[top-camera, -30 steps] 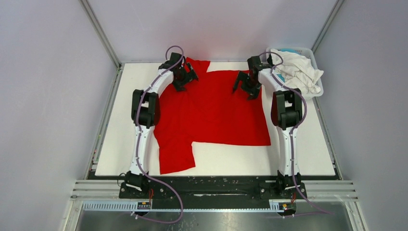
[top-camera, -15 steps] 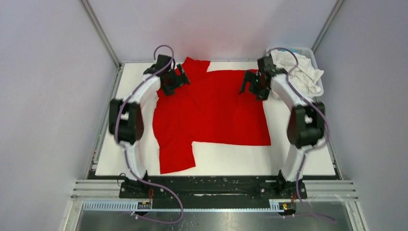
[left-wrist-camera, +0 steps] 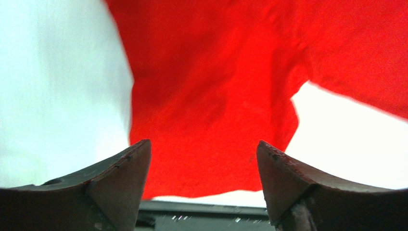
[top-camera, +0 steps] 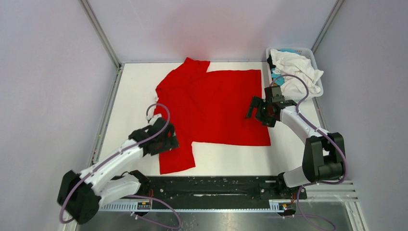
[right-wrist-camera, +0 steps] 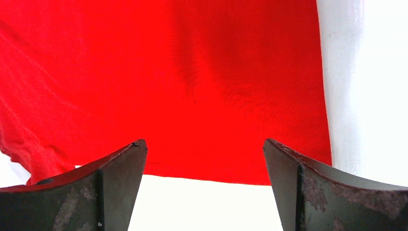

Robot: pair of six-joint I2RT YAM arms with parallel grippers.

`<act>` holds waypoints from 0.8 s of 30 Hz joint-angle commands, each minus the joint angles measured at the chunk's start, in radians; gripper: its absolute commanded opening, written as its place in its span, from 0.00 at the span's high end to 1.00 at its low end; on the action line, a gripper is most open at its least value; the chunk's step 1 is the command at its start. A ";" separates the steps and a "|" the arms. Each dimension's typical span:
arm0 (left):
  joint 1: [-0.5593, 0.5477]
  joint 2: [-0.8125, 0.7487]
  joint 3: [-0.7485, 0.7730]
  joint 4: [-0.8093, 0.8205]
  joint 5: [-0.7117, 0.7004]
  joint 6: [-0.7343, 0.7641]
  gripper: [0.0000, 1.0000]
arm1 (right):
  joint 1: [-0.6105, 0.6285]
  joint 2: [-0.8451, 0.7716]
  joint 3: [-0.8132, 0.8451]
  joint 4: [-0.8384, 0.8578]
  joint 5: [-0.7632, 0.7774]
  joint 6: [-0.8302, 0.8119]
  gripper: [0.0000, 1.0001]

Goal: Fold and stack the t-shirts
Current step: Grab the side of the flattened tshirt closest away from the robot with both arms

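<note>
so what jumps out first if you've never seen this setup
The bright red t-shirt, spread nearly flat across the middle of the white table. Next, the basket at the far right corner, heaped with crumpled white shirts. Both grippers are open: the left gripper over the near-left sleeve, the right gripper above the shirt's right edge.

Two white robot arms with black joints. The left arm (top-camera: 113, 161) has its elbow low and far out to the left, and its forearm reaches up and right to the left gripper (top-camera: 169, 143). The right arm (top-camera: 300, 124) bends out to the right, and its forearm angles up and left to the right gripper (top-camera: 255, 110). Both grippers' fingers are spread wide apart.
</note>
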 commanded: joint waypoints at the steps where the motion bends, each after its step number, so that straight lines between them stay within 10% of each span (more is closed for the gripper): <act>1: -0.083 -0.158 -0.110 -0.210 -0.068 -0.189 0.27 | -0.001 -0.071 -0.006 0.045 0.040 0.014 0.01; 5: -0.194 -0.192 -0.186 -0.233 -0.010 -0.320 0.43 | -0.002 -0.083 -0.009 0.045 0.044 0.008 0.00; 24: -0.222 0.006 -0.174 -0.111 -0.070 -0.358 0.56 | -0.003 -0.081 -0.005 0.040 0.055 -0.016 0.00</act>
